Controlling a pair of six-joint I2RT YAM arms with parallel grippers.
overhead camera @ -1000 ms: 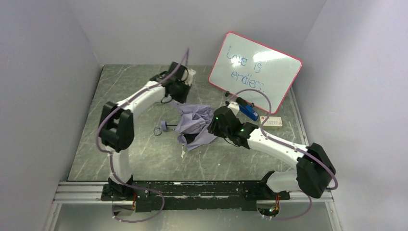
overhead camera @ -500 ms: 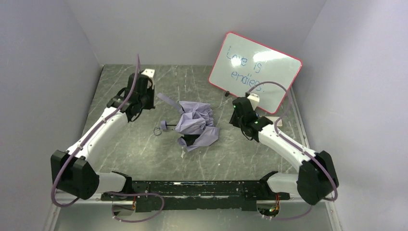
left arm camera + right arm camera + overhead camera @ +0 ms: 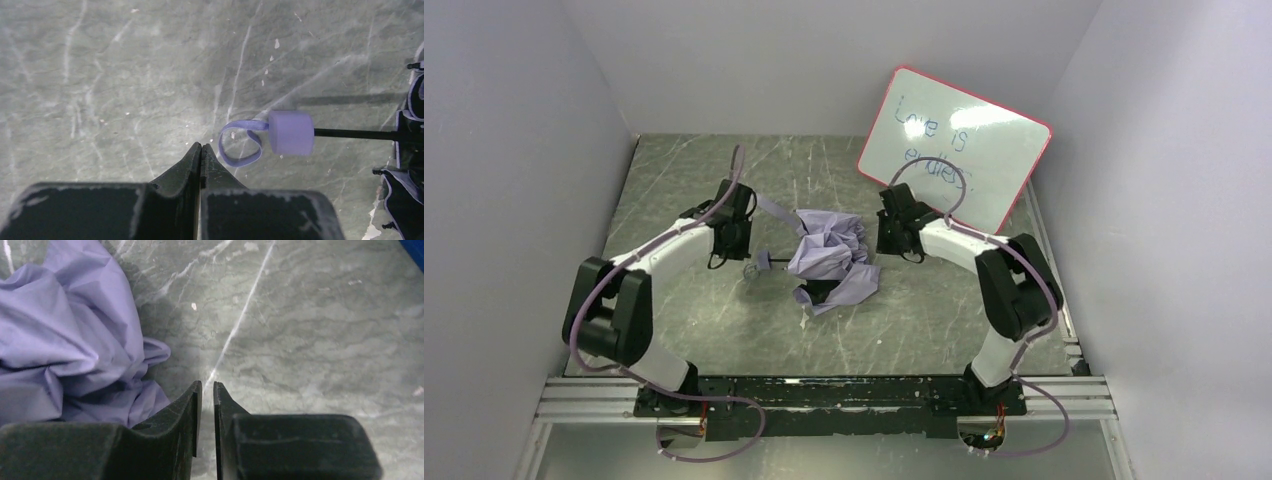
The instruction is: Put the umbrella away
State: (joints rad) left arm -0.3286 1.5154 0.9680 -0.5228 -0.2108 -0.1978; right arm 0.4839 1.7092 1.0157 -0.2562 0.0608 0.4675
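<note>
The umbrella (image 3: 829,255) lies collapsed in a crumpled lavender heap mid-table, its small handle (image 3: 769,263) pointing left on a thin black shaft. In the left wrist view the handle (image 3: 291,132) and its strap loop (image 3: 240,147) rest on the table, up and to the right of my left gripper (image 3: 201,146), which is shut and empty. From above, the left gripper (image 3: 736,240) stands beside the handle. My right gripper (image 3: 207,385) is shut to a thin slit holding nothing, with the fabric (image 3: 65,340) to its left. From above, the right gripper (image 3: 886,235) stands at the heap's right edge.
A red-framed whiteboard (image 3: 954,150) with blue writing leans at the back right. A loose lavender strap (image 3: 774,210) trails from the heap toward the left arm. A blue object (image 3: 415,247) shows at the right wrist view's top corner. Grey walls close three sides.
The left gripper came from the back down beside the handle. The right gripper came down to the heap's right edge. The umbrella has not moved.
</note>
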